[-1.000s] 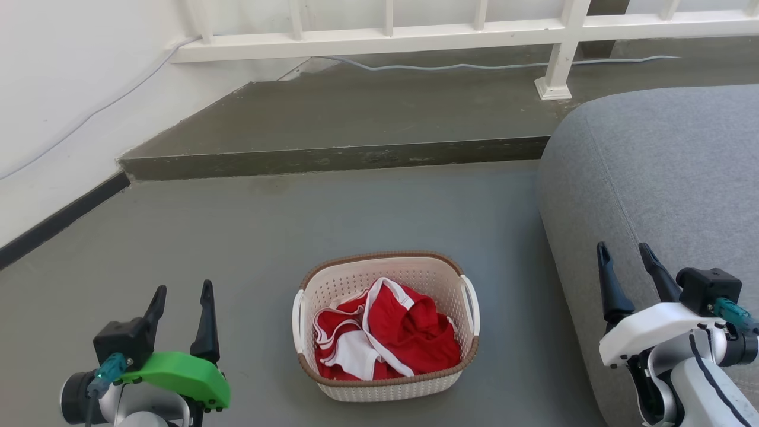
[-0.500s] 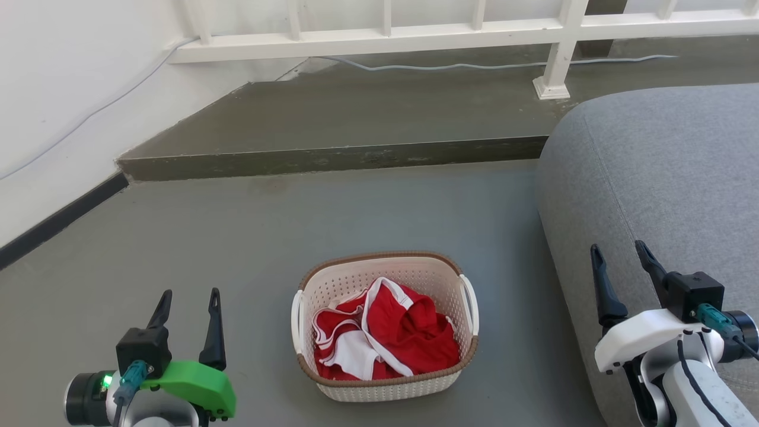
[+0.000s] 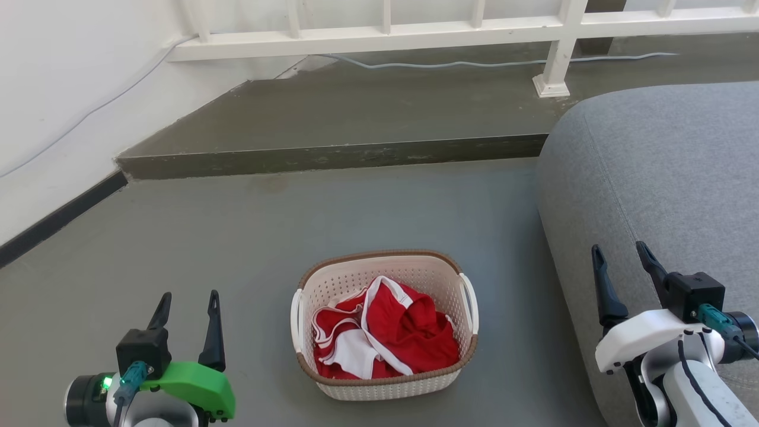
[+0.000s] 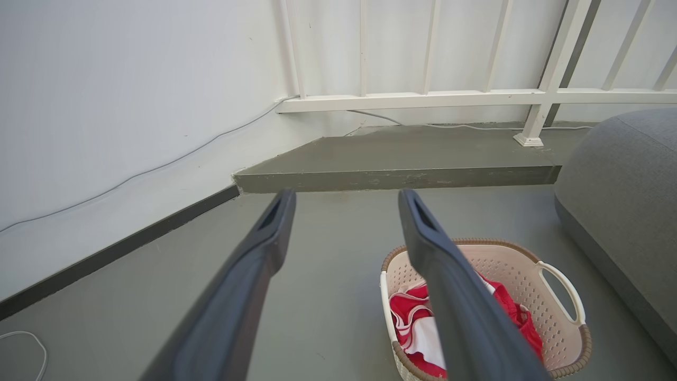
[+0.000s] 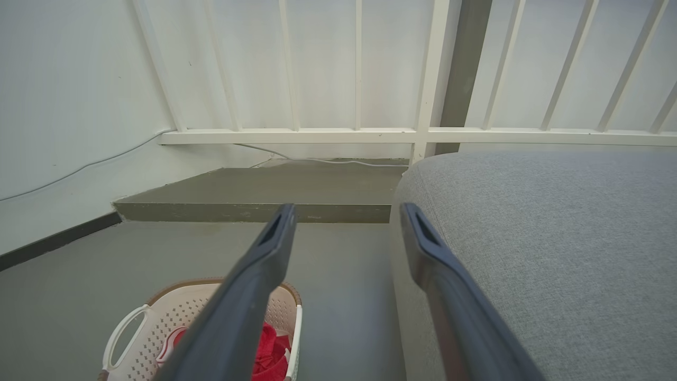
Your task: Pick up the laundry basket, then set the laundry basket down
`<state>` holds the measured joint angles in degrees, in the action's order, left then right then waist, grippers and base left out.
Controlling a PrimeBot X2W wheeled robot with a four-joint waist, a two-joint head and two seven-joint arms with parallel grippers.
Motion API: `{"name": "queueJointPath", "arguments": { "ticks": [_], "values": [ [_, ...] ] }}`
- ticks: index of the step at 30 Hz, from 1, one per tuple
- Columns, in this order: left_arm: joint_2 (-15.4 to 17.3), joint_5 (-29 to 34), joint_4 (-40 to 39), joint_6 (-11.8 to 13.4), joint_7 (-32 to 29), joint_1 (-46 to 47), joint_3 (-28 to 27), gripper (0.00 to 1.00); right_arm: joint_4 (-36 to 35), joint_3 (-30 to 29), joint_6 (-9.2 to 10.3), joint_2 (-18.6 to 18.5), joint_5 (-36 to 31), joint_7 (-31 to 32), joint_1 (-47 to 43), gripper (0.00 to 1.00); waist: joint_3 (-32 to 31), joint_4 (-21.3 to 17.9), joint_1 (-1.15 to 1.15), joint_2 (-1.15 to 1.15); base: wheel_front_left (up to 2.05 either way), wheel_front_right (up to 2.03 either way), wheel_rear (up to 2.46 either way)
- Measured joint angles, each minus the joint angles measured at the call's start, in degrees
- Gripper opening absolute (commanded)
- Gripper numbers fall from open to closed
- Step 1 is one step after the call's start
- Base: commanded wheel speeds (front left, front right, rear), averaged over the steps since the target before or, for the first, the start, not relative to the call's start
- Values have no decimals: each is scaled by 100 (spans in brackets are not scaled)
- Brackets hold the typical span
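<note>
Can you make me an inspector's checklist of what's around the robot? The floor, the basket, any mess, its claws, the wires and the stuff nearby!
Surface: smooth grey concrete floor, with the basket standing on it.
Job's things: small cream-white perforated plastic laundry basket with a brown woven-look rim and white loop handles, upright, not held.
Clutter: crumpled red and white clothes inside the basket.
Grippers: left gripper open, on the basket's left, apart from it; right gripper open, on its right, by the sofa.
Cables: grey cable along the raised step; thin wire on the white wall.
Surroundings: rounded grey fabric sofa on the right; white railing above a raised concrete step behind.
</note>
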<state>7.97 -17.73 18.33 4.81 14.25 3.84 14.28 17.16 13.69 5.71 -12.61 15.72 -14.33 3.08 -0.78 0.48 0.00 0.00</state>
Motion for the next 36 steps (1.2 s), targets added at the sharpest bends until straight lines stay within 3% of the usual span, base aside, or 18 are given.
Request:
{"name": "queueJointPath", "arguments": {
  "ticks": [15,36],
  "values": [
    [-18,-16,25,0,0,48,22,100,-16,-14,-14,-1,0,0,2,100,239,3,0,0,0,0,0],
    [-221,-14,-178,-1,1,926,98,100,-194,-26,-115,-15,0,-1,707,100,1743,88,0,0,0,0,0]
  ]
}}
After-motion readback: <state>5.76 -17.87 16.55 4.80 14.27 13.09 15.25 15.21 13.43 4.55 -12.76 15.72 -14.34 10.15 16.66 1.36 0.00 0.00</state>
